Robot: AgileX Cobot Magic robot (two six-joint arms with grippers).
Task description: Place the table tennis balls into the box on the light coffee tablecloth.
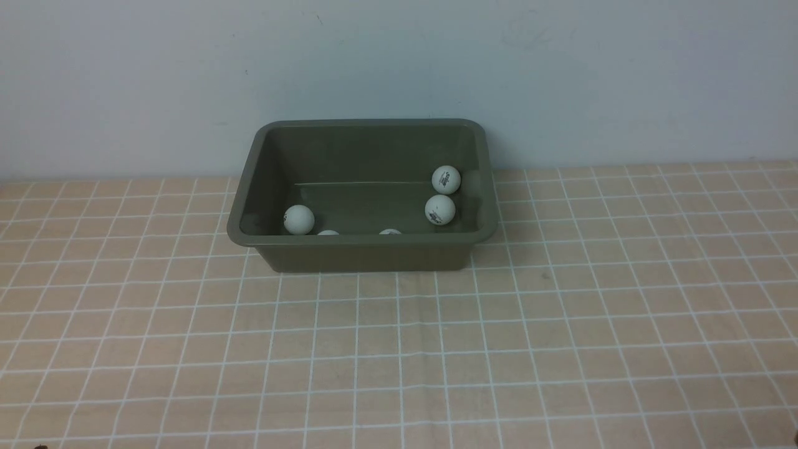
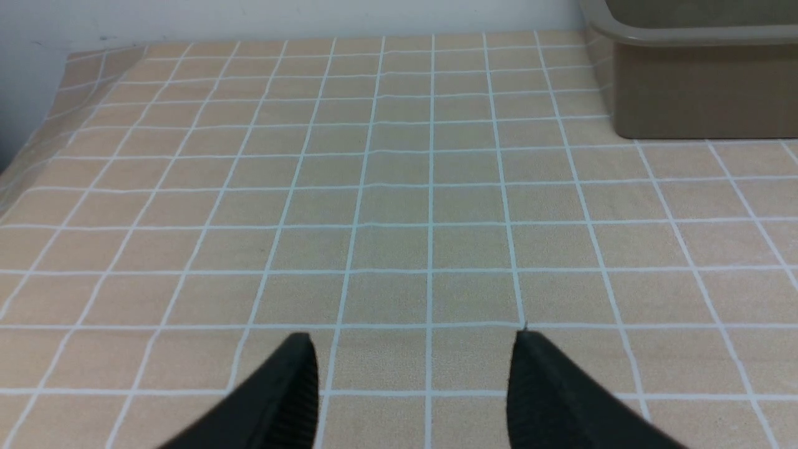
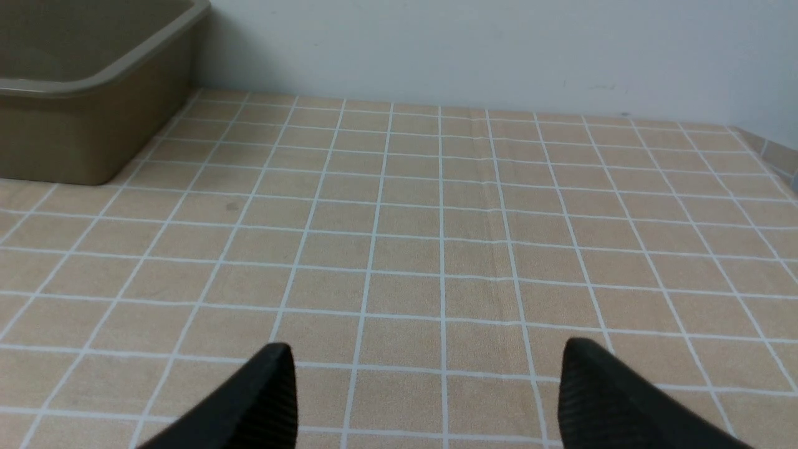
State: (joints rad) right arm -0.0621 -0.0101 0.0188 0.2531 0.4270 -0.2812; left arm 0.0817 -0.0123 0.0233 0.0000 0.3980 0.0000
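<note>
**Operator:** Left wrist view first: my left claw (image 2: 411, 380) hangs over bare cloth (image 2: 386, 206), its two black fingers apart with nothing between them. The right claw (image 3: 427, 393) is spread wider, also empty, over the same checked cloth.

**Observer:** Any balls near either claw?

**Operator:** I see only grid squares there. Further out, each wrist camera catches a corner of the box (image 1: 365, 255); it stands on the cloth, well apart from both claws.

**Observer:** And the front camera?

**Operator:** Neither arm shows in it. The box sits towards the back of the worktop, close to the wall (image 1: 399, 62). Inside it I count five balls: two (image 1: 328, 233) (image 1: 390, 232) just peeking over the near rim, one (image 1: 298, 219) at the left, and two with dark logos on the right, one (image 1: 439, 209) just in front of the other (image 1: 446, 179). Whether the near wall hides a sixth, I can't tell.
</note>
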